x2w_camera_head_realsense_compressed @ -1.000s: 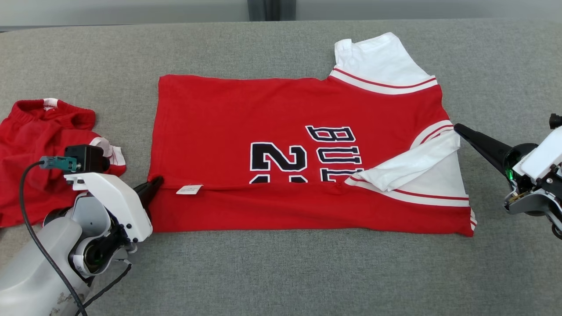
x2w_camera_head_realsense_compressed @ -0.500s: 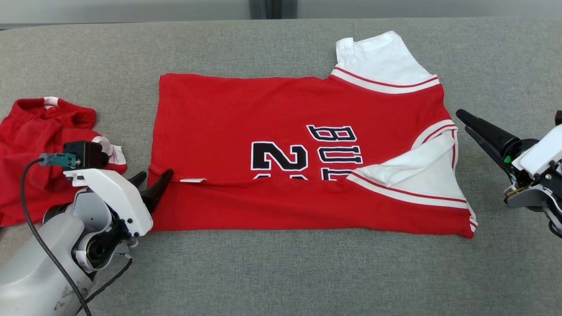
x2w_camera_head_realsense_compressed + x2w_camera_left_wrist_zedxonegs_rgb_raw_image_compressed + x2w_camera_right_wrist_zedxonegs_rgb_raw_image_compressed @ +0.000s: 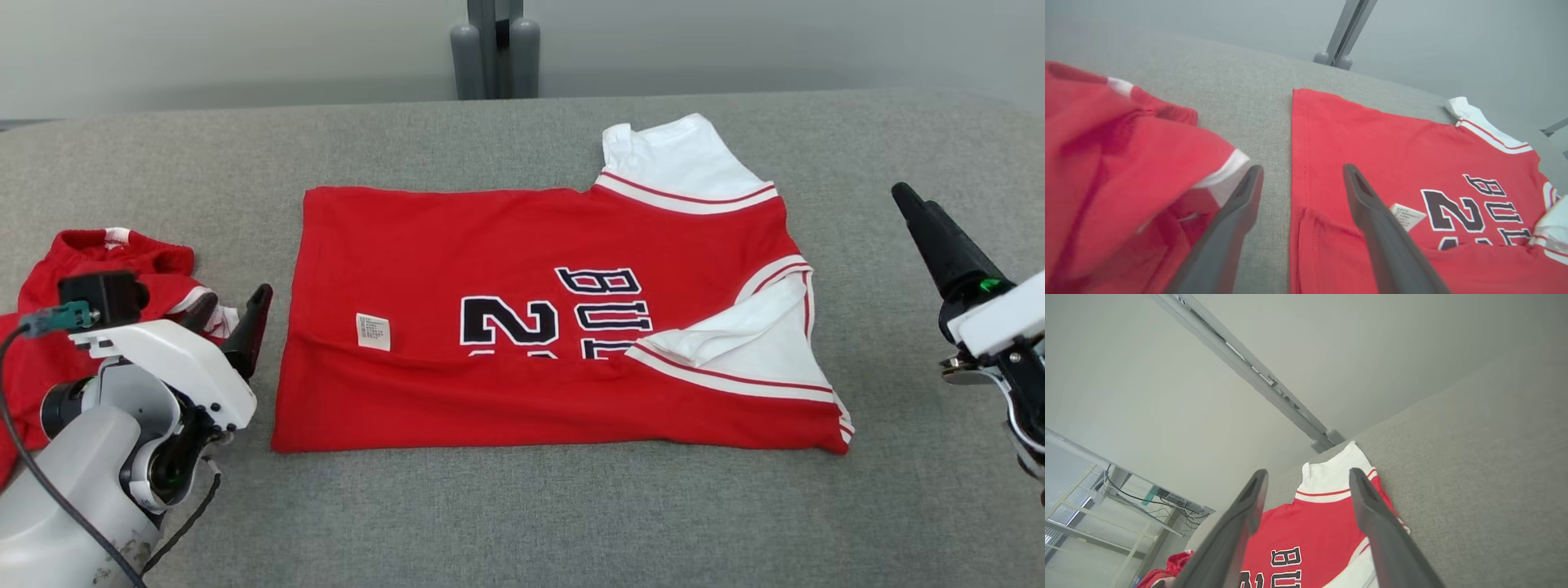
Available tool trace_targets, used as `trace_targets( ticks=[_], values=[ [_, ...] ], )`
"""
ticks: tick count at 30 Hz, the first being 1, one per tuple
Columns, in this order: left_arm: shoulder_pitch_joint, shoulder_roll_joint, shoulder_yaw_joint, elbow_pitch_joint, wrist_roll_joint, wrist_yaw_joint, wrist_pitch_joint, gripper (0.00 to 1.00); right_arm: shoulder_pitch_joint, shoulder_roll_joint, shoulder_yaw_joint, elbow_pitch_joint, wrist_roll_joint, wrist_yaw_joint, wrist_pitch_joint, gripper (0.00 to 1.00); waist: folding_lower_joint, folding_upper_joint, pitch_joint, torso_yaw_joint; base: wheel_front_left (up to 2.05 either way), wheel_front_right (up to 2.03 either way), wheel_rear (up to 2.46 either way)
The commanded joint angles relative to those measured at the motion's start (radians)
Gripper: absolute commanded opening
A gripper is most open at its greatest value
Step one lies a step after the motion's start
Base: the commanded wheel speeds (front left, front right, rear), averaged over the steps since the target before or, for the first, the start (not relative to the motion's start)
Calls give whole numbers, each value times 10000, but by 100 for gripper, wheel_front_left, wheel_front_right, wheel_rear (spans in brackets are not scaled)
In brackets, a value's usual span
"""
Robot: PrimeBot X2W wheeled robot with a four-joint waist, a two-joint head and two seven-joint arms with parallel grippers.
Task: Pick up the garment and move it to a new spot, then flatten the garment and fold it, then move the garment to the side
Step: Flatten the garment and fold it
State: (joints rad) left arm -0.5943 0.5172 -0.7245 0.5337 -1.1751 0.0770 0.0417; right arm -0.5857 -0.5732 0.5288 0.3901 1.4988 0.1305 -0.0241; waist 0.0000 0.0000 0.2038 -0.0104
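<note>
The red jersey (image 3: 506, 245) lies spread in the middle of the grey padded surface (image 3: 522, 514), with its hem to the left and its shoulders to the right. Its near long edge is folded up over the body in a flat band that runs the whole width and covers the lower part of the black and white number and letters. A small white care label (image 3: 373, 331) lies face up just above that fold, near the left end. One white sleeve (image 3: 678, 159) with red stripes sticks out at the far right corner, and the other white sleeve (image 3: 759, 327) lies turned in on the red cloth at the near right. The left gripper (image 3: 235, 296) sits just to the left of the jersey's hem with its two dark fingers spread wide and nothing between them; in the left wrist view one finger hangs over the hem and the other over the edge of a crumpled red garment with white trim (image 3: 155, 261) lying at the far left. The right gripper (image 3: 904, 196) is off to the right, well apart from the jersey, and the right wrist view shows its fingers parted and empty. A grey post (image 3: 494, 49) stands beyond the far edge.
</note>
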Motion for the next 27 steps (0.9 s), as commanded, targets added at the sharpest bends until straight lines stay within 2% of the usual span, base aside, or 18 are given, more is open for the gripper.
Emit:
trace_targets(
  ticks=[1, 4, 5, 9, 12, 14, 18, 22, 26, 27],
  values=[
    [209, -29, 128, 83, 193, 130, -552, 100, 315, -128, 125, -84, -573, 6, -727, 100, 0, 0, -327, -102, 0, 0, 0],
    [452, -209, 324, 94, 374, 110, -1649, 100, 742, -138, 320, -27, -1427, 6, -1838, 100, 0, 0, -677, -197, 0, 0, 0],
    [452, -209, 324, 94, 374, 110, -1649, 100, 742, -138, 320, -27, -1427, 6, -1838, 100, 0, 0, -677, -197, 0, 0, 0],
    [913, -389, 610, 165, 630, -147, -2799, 100, 1277, 6, 305, 301, -2927, 6, -2403, 100, 0, 0, -1078, -281, 0, 0, 0],
    [1305, -591, 974, 163, 1174, -65, -3040, 100, 1748, 537, -843, 219, -4326, 6, -2437, 100, 0, 0, -1335, -372, 0, 0, 0],
    [1616, -844, 1856, -180, 1865, 14, -3060, 100, 2335, 1074, -1711, -3, -5378, 6, -2414, 100, 0, 0, -1481, -418, 0, 0, 0],
    [2953, -1703, 3684, -954, 3574, -41, -3050, 100, 3383, 2196, -3123, -571, -6924, 6, -2418, 100, 0, 0, -1739, -523, 0, 0, 0],
    [4056, -2686, 5064, -1522, 5144, -319, -3053, 100, 4238, 2988, -3680, -899, -7918, 6, -2420, 100, 0, 0, -1850, -613, 0, 0, 0],
    [4777, -3517, 6237, -1653, 6369, -688, -3054, 100, 4576, 3469, -3931, -980, -8298, 6, -2421, 100, 0, 0, -1897, -718, 0, 0, 0],
    [5030, -3730, 6557, -1539, 7113, -736, -3054, 100, 4709, 3571, -3883, -931, -8510, 6, -2421, 100, 0, 0, -1896, -754, 0, 0, 0]
  ],
)
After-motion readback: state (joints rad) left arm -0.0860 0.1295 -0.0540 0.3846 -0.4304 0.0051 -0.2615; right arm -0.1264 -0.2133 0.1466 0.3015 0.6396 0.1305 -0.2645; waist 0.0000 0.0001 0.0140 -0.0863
